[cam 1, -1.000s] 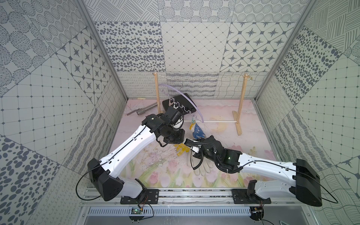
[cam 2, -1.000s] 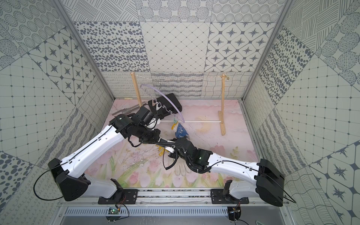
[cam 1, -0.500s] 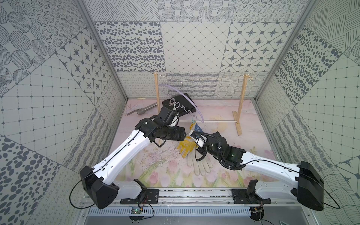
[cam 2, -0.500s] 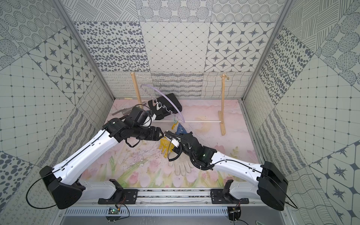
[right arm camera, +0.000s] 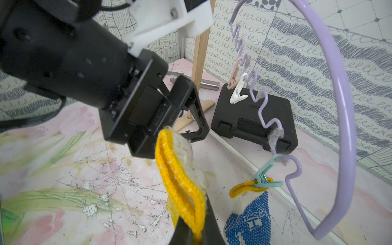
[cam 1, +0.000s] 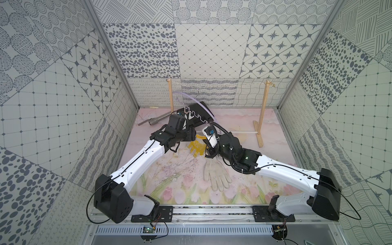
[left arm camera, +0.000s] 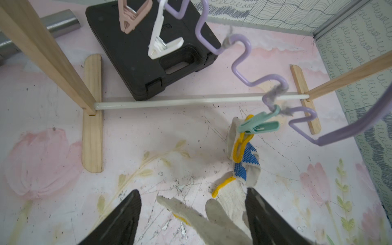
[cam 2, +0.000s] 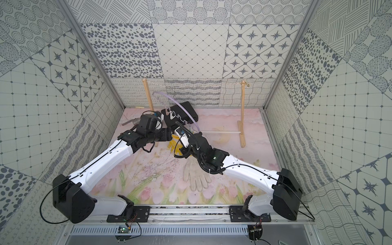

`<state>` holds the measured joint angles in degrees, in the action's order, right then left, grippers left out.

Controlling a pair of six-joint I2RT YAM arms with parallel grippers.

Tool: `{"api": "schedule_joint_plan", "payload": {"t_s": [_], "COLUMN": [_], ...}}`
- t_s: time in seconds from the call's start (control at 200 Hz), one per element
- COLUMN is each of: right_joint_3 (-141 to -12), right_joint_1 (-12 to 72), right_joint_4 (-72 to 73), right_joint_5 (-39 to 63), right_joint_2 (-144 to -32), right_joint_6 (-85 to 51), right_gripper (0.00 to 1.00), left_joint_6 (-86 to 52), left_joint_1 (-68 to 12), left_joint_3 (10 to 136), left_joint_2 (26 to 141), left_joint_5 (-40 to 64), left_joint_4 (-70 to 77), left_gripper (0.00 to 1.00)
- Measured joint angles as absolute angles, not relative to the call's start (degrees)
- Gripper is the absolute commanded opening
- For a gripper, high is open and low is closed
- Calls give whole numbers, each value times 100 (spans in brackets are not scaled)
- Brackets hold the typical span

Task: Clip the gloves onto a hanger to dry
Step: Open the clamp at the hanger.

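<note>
My right gripper [right arm camera: 195, 214] is shut on the yellow-edged cuff [right arm camera: 180, 176] of one of the gloves, which shows yellow [cam 1: 198, 147] in a top view. My left gripper [left arm camera: 193, 191] stands open right beside it, with off-white glove fabric [left arm camera: 203, 220] loose between its fingers [right arm camera: 197, 118]. The lilac hanger [right arm camera: 343, 106] hangs from the string of the wooden frame. A teal clip [right arm camera: 265, 180] on its wavy bar holds the blue-dotted glove [right arm camera: 248, 220] by the cuff. A plain off-white glove [cam 1: 216, 175] lies flat on the floor, in both top views.
A black case [cam 1: 197, 114] and a metal tube [cam 1: 156, 121] lie at the back left. The frame's posts [cam 1: 170, 95] [cam 1: 264, 106] are joined by a white rod [left arm camera: 191, 101]. A pink clip [left arm camera: 131, 17] and a white clip [left arm camera: 163, 44] hang empty on the hanger.
My left gripper has opened and let go of the glove. My right gripper has kept hold of the cuff and carried the glove up and back toward the hanger.
</note>
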<state>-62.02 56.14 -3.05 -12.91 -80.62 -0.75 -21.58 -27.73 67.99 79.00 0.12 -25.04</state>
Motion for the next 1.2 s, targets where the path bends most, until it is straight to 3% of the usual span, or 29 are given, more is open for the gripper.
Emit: {"api": "schedule_joint_plan", "payload": {"t_s": [0.26, 0.495, 0.87, 1.201], "right_joint_3": [-7177, -7577, -7249, -7148], "right_joint_1": [5614, 5384, 4449, 4036], "right_joint_4": [-840, -996, -825, -799], "right_joint_5": [-1776, -2130, -1900, -1223], "right_joint_2": [-9052, -9758, -9675, -9590], "right_joint_6": [-825, -1330, -1636, -1581], "right_gripper": [0, 0, 0, 0], "left_joint_6": [-1216, -510, 165, 679], "left_joint_1": [-2569, -2462, -2248, -2235], "left_joint_3": [6720, 6851, 6718, 6685], "left_joint_2": [8473, 8917, 9373, 9515], "left_joint_5": [99, 106, 329, 672], "left_joint_4": [-1236, -582, 108, 429], "left_gripper": [81, 73, 73, 60]}}
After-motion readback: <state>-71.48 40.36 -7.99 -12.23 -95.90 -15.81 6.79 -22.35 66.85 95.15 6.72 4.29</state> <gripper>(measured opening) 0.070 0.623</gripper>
